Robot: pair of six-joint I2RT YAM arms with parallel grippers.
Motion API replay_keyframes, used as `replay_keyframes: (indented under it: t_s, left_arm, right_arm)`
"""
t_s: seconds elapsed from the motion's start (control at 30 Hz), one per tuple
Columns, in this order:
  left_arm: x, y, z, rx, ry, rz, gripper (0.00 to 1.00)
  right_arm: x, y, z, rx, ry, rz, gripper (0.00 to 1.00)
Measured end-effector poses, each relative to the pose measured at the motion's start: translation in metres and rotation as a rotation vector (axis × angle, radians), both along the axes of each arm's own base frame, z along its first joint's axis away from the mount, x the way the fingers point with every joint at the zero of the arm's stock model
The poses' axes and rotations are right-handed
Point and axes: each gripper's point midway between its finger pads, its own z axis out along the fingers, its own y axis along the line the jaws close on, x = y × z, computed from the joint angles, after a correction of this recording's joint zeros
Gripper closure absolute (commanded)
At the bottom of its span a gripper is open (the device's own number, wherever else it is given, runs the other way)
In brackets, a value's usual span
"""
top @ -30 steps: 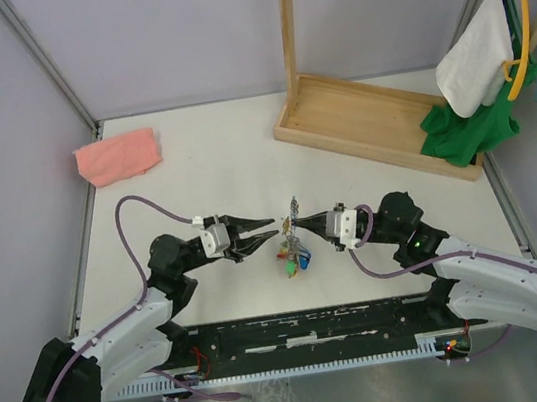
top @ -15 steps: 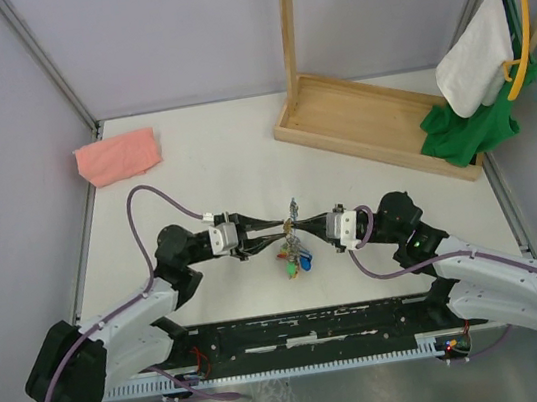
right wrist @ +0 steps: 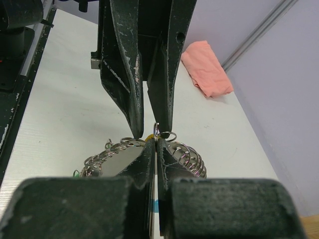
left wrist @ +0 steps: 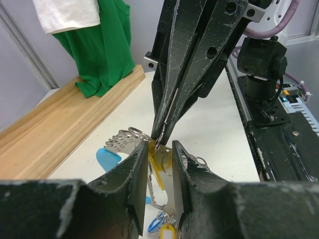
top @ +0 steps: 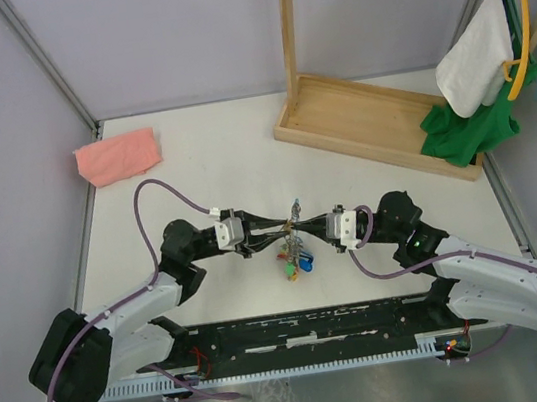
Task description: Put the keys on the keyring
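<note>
Closing on the key is, we judge, the step in hand, so handling notes first. Left pincer (left wrist: pixel 159 147) stands only part-way apart, a narrow gap. It wants centring so that both pads meet the flat faces of the key head together. A one-sided touch would likely swing the hanging bunch and twist the ring in the other grip. Close slowly, level with the opposite tips, and no pull until the hold is sure. Right pincer (right wrist: pixel 153 145) is pinched fully shut on the keyring (left wrist: pixel 129 134), and in our view it should act as the fixed anvil, with no movement while the left one works. Positions, left to right: a yellow plastic piece, which we take for the yellow-headed key (left wrist: pixel 159 167), sits between the left pincer's fingers, just inside the tips. No clear gap shows on either side of it, but we judge it not clamped, though we cannot tell whether a pad grazes it. Just beyond those tips the keyring's small loops bunch together, with the light-blue tag (left wrist: pixel 107 158) hanging lower and to one side. The two pincers meet almost tip to tip. The loops fan out on either side of the right pincer's closed tips, and which strand it bites is hidden.
</note>
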Motion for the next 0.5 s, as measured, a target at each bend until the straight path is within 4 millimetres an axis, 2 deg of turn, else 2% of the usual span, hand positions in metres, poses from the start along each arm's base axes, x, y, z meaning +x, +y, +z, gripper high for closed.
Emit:
replay_keyframes:
  t_s: [0.27,0.37,0.43,0.5]
  left_arm:
    - [-0.0014,-0.0035,-0.0014,0.002,0.003,-0.012,0.86]
    - [-0.0010,-0.0038,-0.0025,0.006,0.008,-0.011,0.97]
    - [-0.0001,-0.0036,-0.0031,0.016,0.014,-0.006,0.97]
    - [0.0015,-0.0030,-0.0042,0.037,0.021,0.003,0.97]
  right_arm:
    - [0.0001,0.0020,-0.0015,0.003,0.015,0.006,0.99]
    - [0.0009,0.0017,-0.0029,0.000,0.020,0.002,0.99]
    - [0.0014,0.0013,-0.0049,-0.007,0.026,-0.002,0.99]
    - [0.0023,0.0004,-0.0066,-0.016,0.031,-0.010,0.94]
